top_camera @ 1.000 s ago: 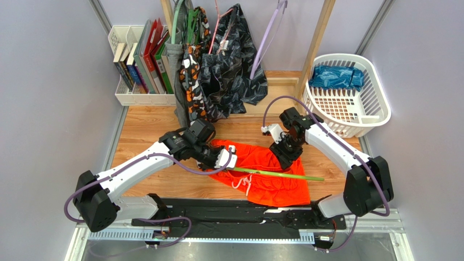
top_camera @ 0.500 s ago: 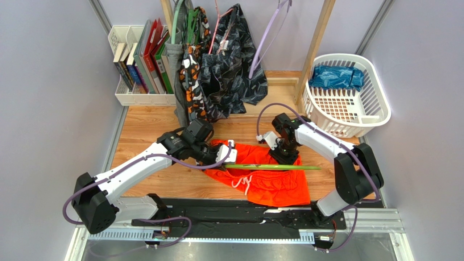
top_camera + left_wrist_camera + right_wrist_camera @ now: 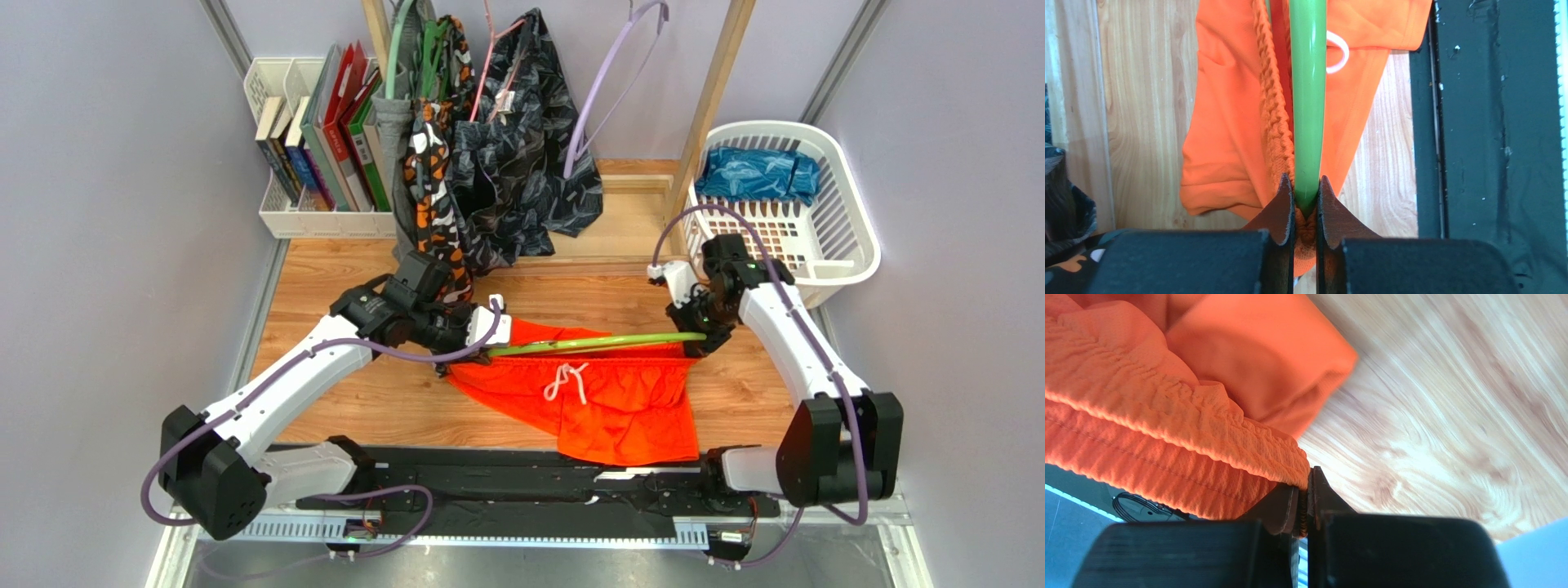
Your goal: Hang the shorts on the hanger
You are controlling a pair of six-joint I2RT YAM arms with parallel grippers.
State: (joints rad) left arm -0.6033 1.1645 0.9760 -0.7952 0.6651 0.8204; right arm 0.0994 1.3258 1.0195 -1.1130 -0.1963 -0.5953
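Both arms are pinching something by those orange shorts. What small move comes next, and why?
Probably open the right gripper for a new grip while the left stays shut. The left gripper is shut on the green hanger and some waistband; the right gripper is shut on the waistband of the orange shorts at the far end, so the bar lies along it.

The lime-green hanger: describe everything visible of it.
The lime-green hanger looks like thin, smooth, glossy plastic. Only a straight bar shows; no hook is visible. It runs almost level along the top of the orange shorts. The left gripper is shut on one end, with orange fabric pinched alongside. The other end reaches the right gripper, which pinches the elastic waistband.
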